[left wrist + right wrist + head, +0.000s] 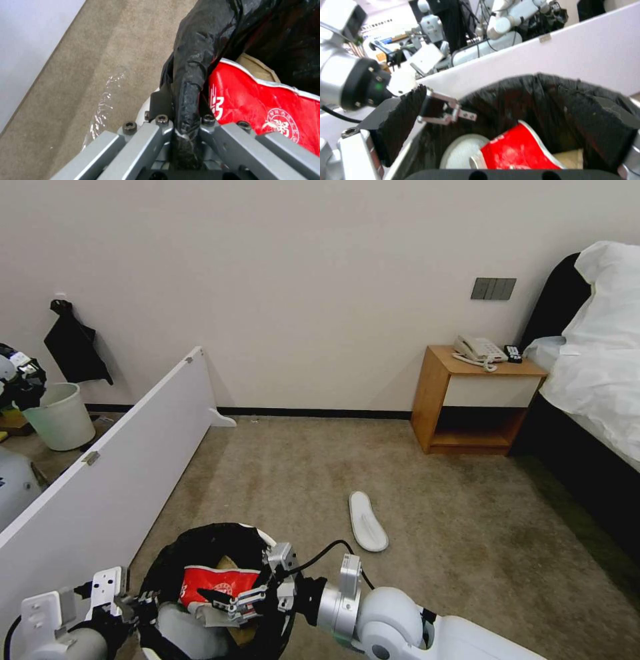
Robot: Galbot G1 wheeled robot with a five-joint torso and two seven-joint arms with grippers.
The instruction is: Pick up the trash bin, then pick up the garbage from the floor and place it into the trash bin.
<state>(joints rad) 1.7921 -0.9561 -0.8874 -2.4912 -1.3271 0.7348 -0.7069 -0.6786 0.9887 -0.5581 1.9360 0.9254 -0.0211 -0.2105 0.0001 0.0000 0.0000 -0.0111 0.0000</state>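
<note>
Trash bin [200,553]: round, glossy crinkled black liner clamped at rim by left end effector [186,130]; red-white carton [217,582] with unreadable print beneath released right end effector [235,601].

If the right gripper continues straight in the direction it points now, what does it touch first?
Probably the red-white carton inside the trash bin. The right gripper hangs over the bin's mouth, aimed in; a white slipper lies beside the carton, so depth leaves doubt.

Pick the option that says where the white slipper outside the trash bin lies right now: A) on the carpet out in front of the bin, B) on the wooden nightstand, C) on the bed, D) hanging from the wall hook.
A: the white slipper lies flat on the carpet, beyond the trash bin whose rim the left hand holds.
</note>
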